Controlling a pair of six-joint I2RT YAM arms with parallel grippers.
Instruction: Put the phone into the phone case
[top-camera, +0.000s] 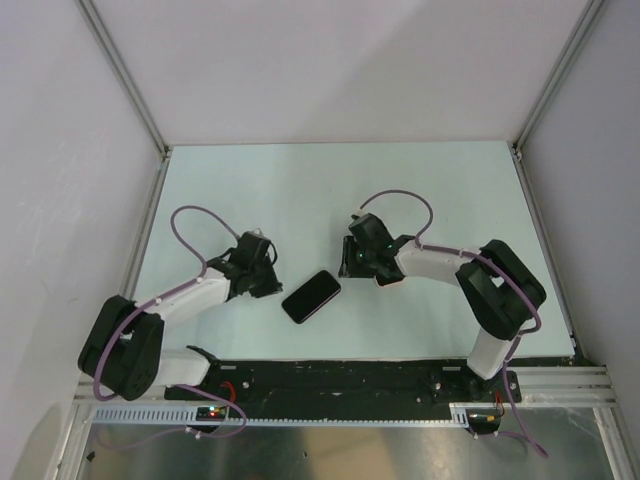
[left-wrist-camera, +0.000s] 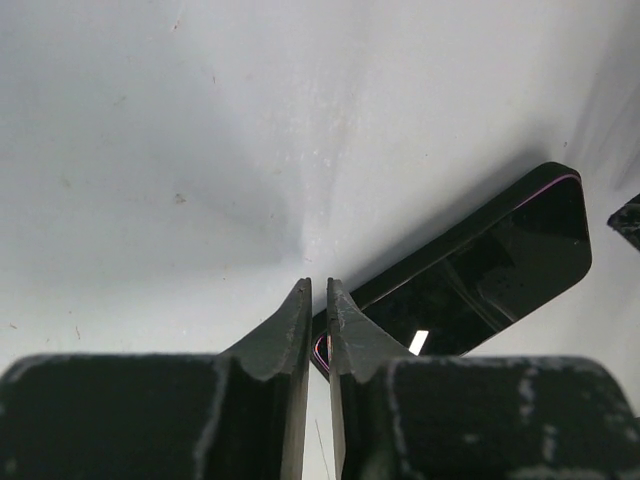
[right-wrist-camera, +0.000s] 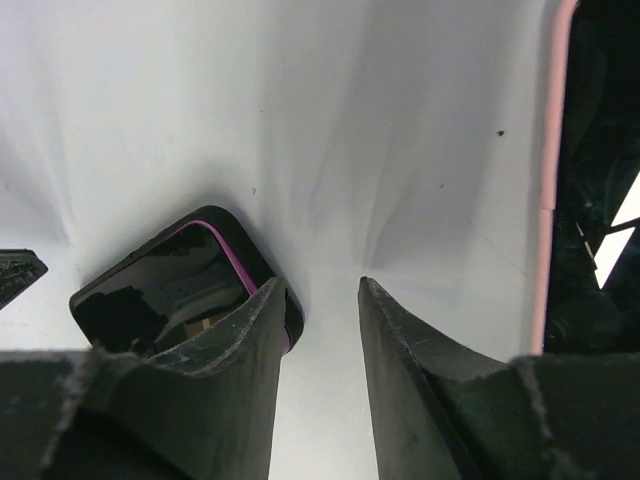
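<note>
Pale table; left gripper nearly closed, right gripper parted, both empty; right's finger may shove phone case askew.

Phone glossy blk; table smooth matt; left fingers scuffed plastic.

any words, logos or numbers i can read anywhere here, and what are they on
No text can be read in any view.
On the purple-edged dark slab: glossy face with only reflections, no logo or writing.
On the pink-edged dark item: only reflections, nothing written.
</note>
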